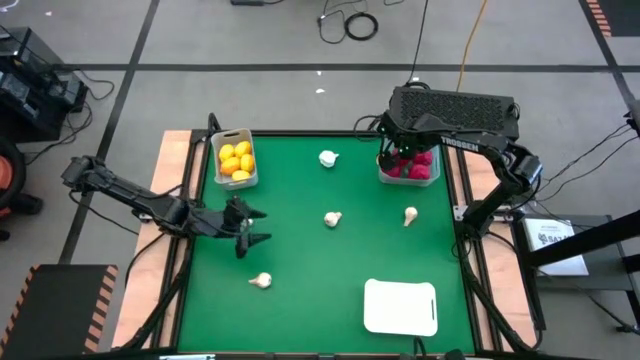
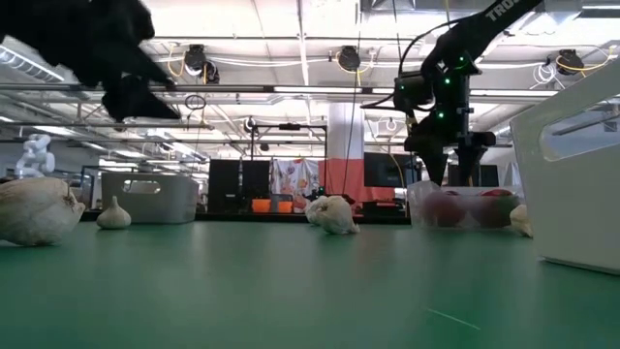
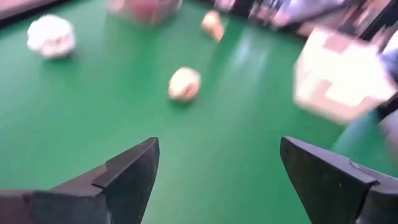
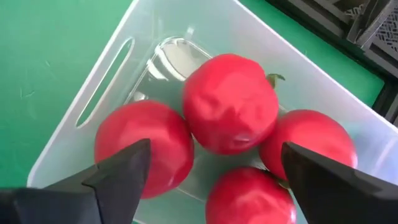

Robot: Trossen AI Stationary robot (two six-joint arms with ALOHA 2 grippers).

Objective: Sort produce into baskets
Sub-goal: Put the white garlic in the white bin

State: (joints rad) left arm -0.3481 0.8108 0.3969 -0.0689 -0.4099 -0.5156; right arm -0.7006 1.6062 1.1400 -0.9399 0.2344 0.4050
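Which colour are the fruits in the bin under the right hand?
Red fruits, clearest in the right wrist view.

L arm reaches in from the table's (image 1: 300, 300) left edge; left gripper (image 1: 250, 228) sits over the left-centre of the mat, fingers spread wide, nothing btwn them. R arm folds over the table's far-right corner; right gripper (image 4: 208, 171) points down, fingers apart, empty.

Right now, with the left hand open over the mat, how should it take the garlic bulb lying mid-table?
Come straight down on the garlic bulb and close the left hand across its round belly. It lies on its side, clear of other things, so its tapered tip would likely slip.
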